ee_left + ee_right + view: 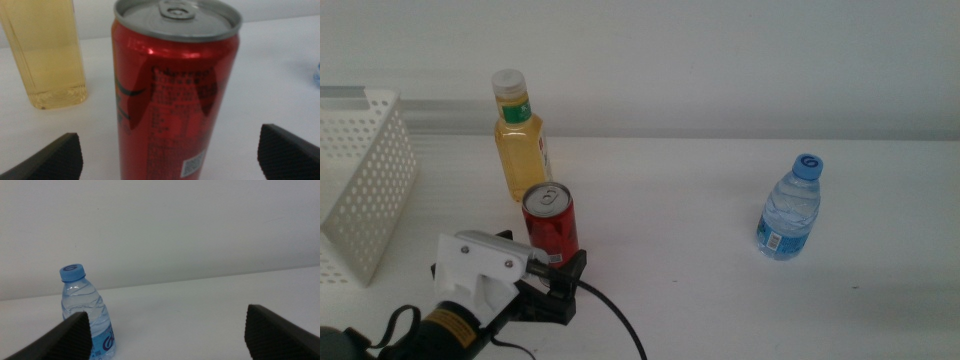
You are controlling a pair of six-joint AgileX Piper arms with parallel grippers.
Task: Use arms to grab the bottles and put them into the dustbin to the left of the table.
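A: What stands near the red can (551,222)?
B: The tall yellow bottle (519,140) is just behind it, above it in the frame. A white basket (365,170) with rows of small round holes fills the left edge. The little water bottle (789,210) with the blue cap stands alone, far off at the right.

A: Where is the left gripper (560,283)?
B: At the bottom left of the frame, right at the foot of the can. Its jaws are spread wide, one on each side of the can, and they do not touch it. A thick black cable (615,315) curls away below it.

A: And the right gripper (167,335)?
B: Only its own camera shows it. Its jaws are spread wide too, with nothing between them, and the water bottle peeks out behind one jaw.

A: What is it all on?
B: A flat white table (680,270), with a plain pale wall (720,60) behind. The can is shiny metal with a silver top, and both bottles are see-through plastic
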